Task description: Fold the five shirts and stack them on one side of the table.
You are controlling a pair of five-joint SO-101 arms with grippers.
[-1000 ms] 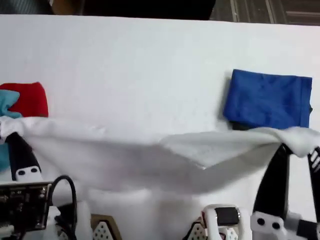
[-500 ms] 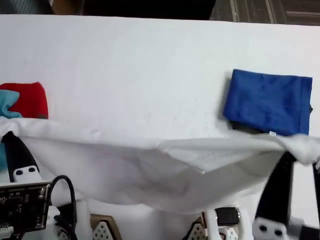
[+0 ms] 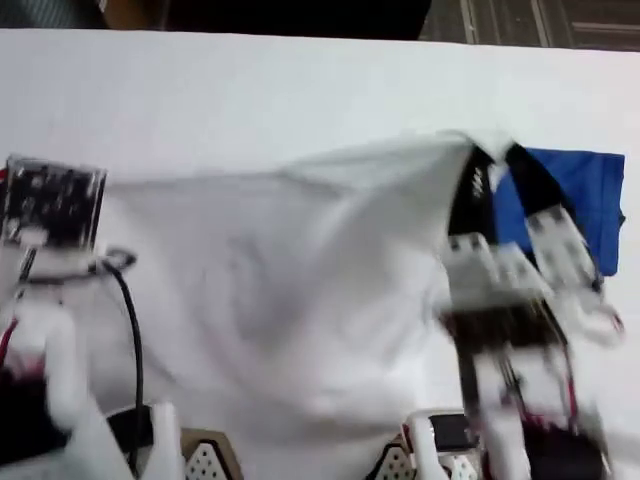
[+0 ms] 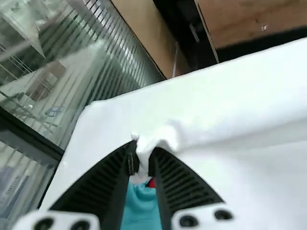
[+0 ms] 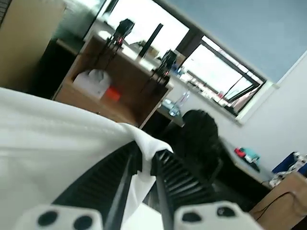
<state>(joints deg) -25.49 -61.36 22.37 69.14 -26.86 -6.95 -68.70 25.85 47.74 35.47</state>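
A white shirt (image 3: 280, 260) hangs spread between both arms above the middle of the table (image 3: 250, 80). My right gripper (image 3: 492, 150) is shut on its far right corner, and the right wrist view shows the jaws pinching white cloth (image 5: 146, 155). My left gripper (image 4: 142, 155) is shut on the shirt's other corner; the left arm's wrist board (image 3: 55, 200) stands at the left edge. A folded blue shirt (image 3: 592, 195) lies at the right, partly behind the right arm. Teal cloth (image 4: 139, 206) and a bit of red cloth (image 4: 151, 183) show beneath the left fingers.
The far quarter of the table is bare white surface up to its back edge (image 3: 300, 35). The arm bases (image 3: 440, 440) stand at the near edge. A black cable (image 3: 130, 330) loops from the left arm over the shirt.
Both arms swung up and away from the near edge, carrying the white shirt over the table. It now covers the red and teal shirts at the left and part of the blue one.
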